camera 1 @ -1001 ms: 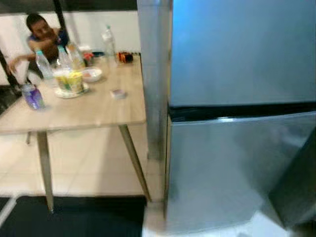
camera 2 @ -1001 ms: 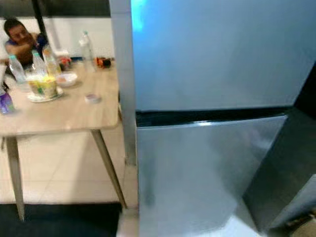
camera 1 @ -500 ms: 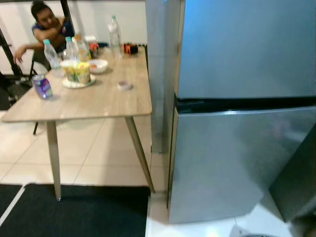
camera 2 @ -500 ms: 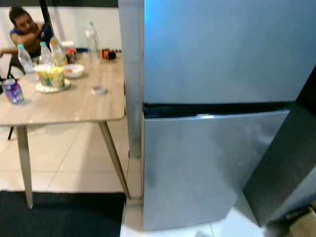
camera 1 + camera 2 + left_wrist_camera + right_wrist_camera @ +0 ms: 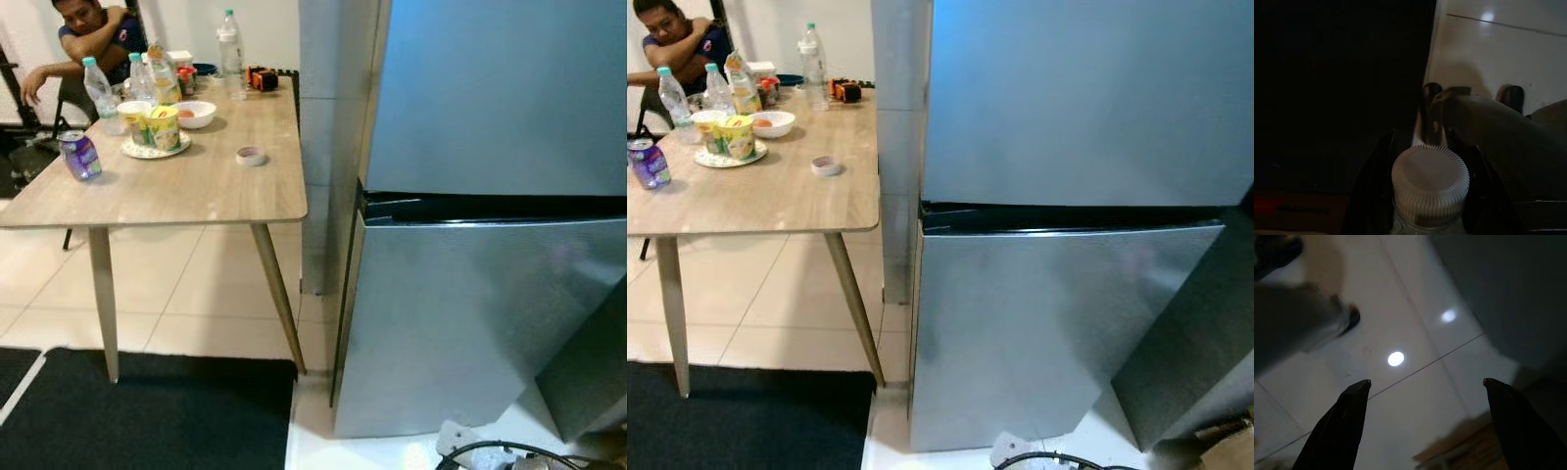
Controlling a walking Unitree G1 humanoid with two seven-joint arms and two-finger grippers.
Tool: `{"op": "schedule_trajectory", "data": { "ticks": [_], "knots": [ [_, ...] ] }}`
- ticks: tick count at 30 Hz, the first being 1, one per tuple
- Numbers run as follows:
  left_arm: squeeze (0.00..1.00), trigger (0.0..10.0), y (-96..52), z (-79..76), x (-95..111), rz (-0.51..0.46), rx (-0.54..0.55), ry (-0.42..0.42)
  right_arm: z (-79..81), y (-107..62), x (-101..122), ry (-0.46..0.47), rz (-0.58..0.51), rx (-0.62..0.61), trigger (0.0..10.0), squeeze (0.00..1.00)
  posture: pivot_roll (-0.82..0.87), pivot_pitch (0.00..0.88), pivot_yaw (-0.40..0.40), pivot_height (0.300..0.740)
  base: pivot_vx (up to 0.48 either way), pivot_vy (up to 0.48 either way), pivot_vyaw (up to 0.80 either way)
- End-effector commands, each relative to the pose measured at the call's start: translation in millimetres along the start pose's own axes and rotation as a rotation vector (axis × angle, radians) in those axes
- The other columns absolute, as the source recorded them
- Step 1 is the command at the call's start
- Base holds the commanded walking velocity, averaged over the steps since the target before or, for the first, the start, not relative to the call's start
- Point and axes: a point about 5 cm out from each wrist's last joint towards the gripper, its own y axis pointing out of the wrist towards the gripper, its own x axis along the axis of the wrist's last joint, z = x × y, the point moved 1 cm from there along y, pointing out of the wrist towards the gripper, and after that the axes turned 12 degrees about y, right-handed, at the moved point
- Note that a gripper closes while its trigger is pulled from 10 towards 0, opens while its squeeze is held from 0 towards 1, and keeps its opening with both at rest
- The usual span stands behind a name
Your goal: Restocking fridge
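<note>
A tall silver fridge [image 5: 470,323] stands in front of me on the right, with its upper door [image 5: 500,98] and lower door both closed. In the left wrist view, my left gripper [image 5: 1422,139] is shut on a clear bottle with a white ribbed cap [image 5: 1430,178], its black fingers [image 5: 1376,186] on either side of the neck. It hangs low over dark matting and white floor. My right gripper [image 5: 1426,382] is open, its two fingers wide apart over glossy white tiles with nothing between them.
A wooden table [image 5: 196,191] stands left of the fridge with water bottles [image 5: 101,90], cups on a plate [image 5: 157,127], a purple can [image 5: 80,157] and a bowl [image 5: 196,114]. A person [image 5: 88,34] sits behind it. Black mat [image 5: 147,411] in front; my right arm, with its cable, shows in front of the fridge foot.
The whole picture has shifted and sharpened as the camera moved; fridge and table sit higher and more fully in view. My right arm, with its cable, in front of the fridge foot has come into view. Nothing itself moved.
</note>
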Motion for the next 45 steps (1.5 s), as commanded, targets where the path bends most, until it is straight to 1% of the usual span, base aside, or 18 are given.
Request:
{"op": "schedule_trajectory", "data": {
  "ticks": [1,4,5,8,11,12,14,21,23,26,29,31,32,37,38,41,44,45],
  "knots": [
    [0.00,10.0,-0.7,-10.8,-15,0.049,-0.036,-0.022,-13.5,-6.1,10,0.004,-0.053,-0.026,10.0,0.00,-0.11,0.000,-0.038,0.740,0.000,0.000,0.00],
    [0.00,10.0,-0.8,-6.4,-13,0.039,-0.010,-0.051,-22.7,-10.5,22,-0.014,-0.097,-0.034,10.0,0.00,-0.11,0.000,-0.038,0.740,0.000,0.000,0.00],
    [0.00,10.0,-1.0,-1.3,-10,0.017,0.009,-0.144,-28.1,-13.6,32,-0.022,-0.133,-0.030,10.0,0.00,-0.11,0.002,-0.036,0.740,0.000,0.000,0.00],
    [0.00,10.0,-2.0,7.5,-7,-0.004,0.033,-0.235,-31.8,-17.3,43,-0.032,-0.175,-0.002,10.0,0.00,-0.11,0.002,-0.036,0.740,0.000,0.000,0.00],
    [0.00,10.0,-6.8,29.9,-11,0.017,0.092,-0.286,-35.6,-23.4,55,-0.041,-0.242,0.045,10.0,0.00,-0.11,0.000,-0.032,0.740,0.000,0.000,0.00],
    [0.00,10.0,-8.6,33.9,-17,0.055,0.097,-0.255,-37.1,-25.7,58,-0.044,-0.262,0.057,10.0,0.00,-0.11,0.000,-0.032,0.740,0.000,0.000,0.00],
    [0.00,10.0,-15.3,47.7,-34,0.168,0.129,-0.077,-39.7,-31.8,67,-0.054,-0.318,0.094,10.0,0.00,-0.11,0.000,-0.032,0.740,0.000,0.000,0.00],
    [0.00,10.0,-26.7,76.6,-44,0.240,0.218,0.143,-45.9,-46.4,87,-0.065,-0.442,0.157,10.0,0.00,-0.11,0.000,-0.023,0.740,0.000,0.000,0.00],
    [0.00,10.0,-26.9,88.2,-27,0.205,0.265,0.291,-48.5,-53.7,102,-0.087,-0.509,0.173,10.0,0.00,-0.10,0.000,-0.025,0.740,0.000,0.000,0.00],
    [0.00,10.0,-26.8,91.1,-22,0.193,0.285,0.324,-48.7,-55.4,105,-0.090,-0.527,0.178,10.0,0.00,-0.10,0.000,-0.025,0.740,0.000,0.000,0.00],
    [0.00,10.0,-26.0,102.2,12,0.088,0.417,0.414,-51.3,-73.6,128,-0.065,-0.693,0.232,10.0,0.00,-0.10,0.000,-0.025,0.740,0.000,0.000,0.00],
    [0.00,10.0,-25.6,102.6,19,0.060,0.437,0.427,-51.7,-79.4,133,-0.063,-0.735,0.252,10.0,0.00,-0.10,0.000,-0.025,0.740,0.000,0.000,0.00],
    [0.00,10.0,-17.6,84.3,38,-0.025,0.396,0.461,-52.6,-104.3,146,-0.072,-0.845,0.350,10.0,0.00,-0.11,0.000,-0.030,0.740,0.000,0.000,0.00],
    [0.00,10.0,-7.3,52.1,42,-0.064,0.290,0.527,-48.5,-139.7,160,-0.148,-0.951,0.474,10.0,0.00,-0.12,0.000,-0.029,0.740,0.000,0.000,0.00],
    [0.00,10.0,-7.3,52.1,42,-0.064,0.290,0.527,-48.5,-139.7,160,-0.148,-0.951,0.474,10.0,0.00,-0.12,0.000,-0.029,0.740,0.000,0.000,0.00],
    [0.00,10.0,-2.0,28.1,30,-0.055,0.192,0.474,-56.0,-169.6,189,-0.211,-1.086,0.419,10.0,0.00,-0.12,0.000,-0.030,0.740,0.000,0.000,0.00],
    [0.00,10.0,-1.1,22.1,25,-0.044,0.165,0.471,-59.0,-177.0,198,-0.237,-1.113,0.382,10.0,0.00,-0.12,0.000,-0.030,0.740,0.000,0.000,0.00],
    [0.00,10.0,-0.7,18.0,19,-0.027,0.152,0.469,-63.8,-180.5,207,-0.278,-1.101,0.307,10.0,0.00,-0.12,0.000,-0.030,0.740,0.000,0.000,0.00]
  ]
}}
